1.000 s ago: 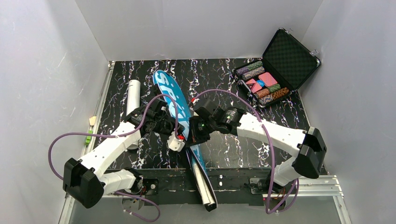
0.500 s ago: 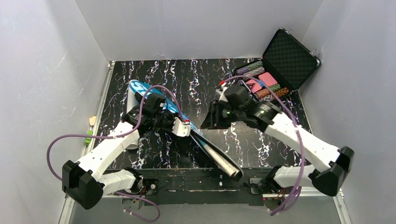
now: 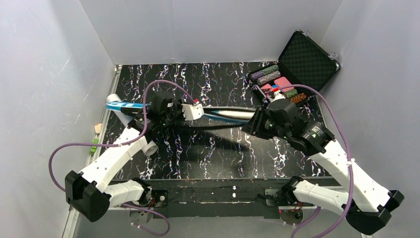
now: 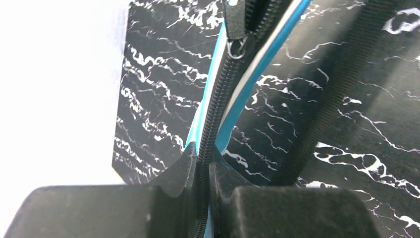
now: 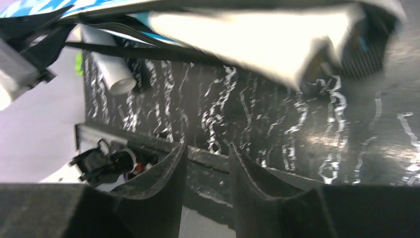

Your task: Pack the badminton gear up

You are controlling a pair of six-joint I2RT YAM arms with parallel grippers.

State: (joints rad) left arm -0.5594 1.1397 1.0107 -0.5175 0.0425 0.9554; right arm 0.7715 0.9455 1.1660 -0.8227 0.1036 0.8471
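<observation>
Left claw (image 4: 203, 157) pinches the bag (image 3: 228, 115) at its zip seam (image 4: 216, 106). Soft, likely light, floppy: seam's the hold. Right claw (image 5: 206, 161) gapes empty by the bag's narrow end.

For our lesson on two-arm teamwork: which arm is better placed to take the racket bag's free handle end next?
Probably the right. The right pincer is open, empty and close to the handle end of the blue racket bag; the left pincer is shut on the bag's zip edge, so it is occupied.
</observation>
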